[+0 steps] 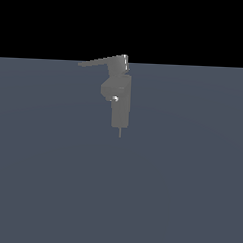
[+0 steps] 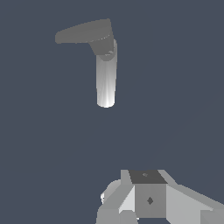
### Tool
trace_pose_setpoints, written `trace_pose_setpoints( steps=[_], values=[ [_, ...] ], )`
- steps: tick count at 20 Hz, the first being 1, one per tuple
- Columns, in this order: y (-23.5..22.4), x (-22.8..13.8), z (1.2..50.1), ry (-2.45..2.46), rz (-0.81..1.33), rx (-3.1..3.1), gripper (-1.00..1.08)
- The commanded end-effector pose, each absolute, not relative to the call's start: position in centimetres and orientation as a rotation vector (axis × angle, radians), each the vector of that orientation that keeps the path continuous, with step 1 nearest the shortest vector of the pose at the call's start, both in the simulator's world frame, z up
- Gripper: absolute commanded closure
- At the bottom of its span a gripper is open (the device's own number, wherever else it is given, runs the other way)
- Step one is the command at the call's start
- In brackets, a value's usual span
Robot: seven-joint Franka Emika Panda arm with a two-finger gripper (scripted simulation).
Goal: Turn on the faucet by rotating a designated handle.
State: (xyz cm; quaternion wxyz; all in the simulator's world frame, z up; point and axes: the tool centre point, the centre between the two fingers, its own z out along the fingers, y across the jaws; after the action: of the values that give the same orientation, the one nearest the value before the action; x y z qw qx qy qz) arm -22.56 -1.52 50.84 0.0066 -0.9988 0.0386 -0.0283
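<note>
The faucet (image 1: pixel 119 101) is a small grey stepped block with a tiny shiny stud (image 1: pixel 115 98) and a thin pin at its lower end. Its handle (image 1: pixel 101 61) is a flat tapering blade that sticks out from a blocky cap toward the exterior view's left. In the wrist view the handle (image 2: pixel 83 33) and a pale round spout (image 2: pixel 106 83) lie some way ahead of me. Grey and white blocky parts of my gripper (image 2: pixel 148 201) show at the frame edge, well apart from the handle. Its fingertips are not visible. No arm appears in the exterior view.
A flat blue-grey floor (image 1: pixel 180 186) spreads around the faucet in both views. Black background fills the top of the exterior view.
</note>
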Motion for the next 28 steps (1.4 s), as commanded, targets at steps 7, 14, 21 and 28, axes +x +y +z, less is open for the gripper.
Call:
trace_pose_setpoints(
  steps=[7,14,21,28],
  values=[
    [-0.9,-18.8,50.6,0.344,-0.023,-3.049,1.08],
    [-0.2,-14.3,49.7,0.602,0.062,-2.962,1.08],
    [0.7,-9.8,48.1,0.865,0.149,-2.873,1.08],
    [1.7,-5.4,45.8,1.130,0.228,-2.780,1.08]
  ],
)
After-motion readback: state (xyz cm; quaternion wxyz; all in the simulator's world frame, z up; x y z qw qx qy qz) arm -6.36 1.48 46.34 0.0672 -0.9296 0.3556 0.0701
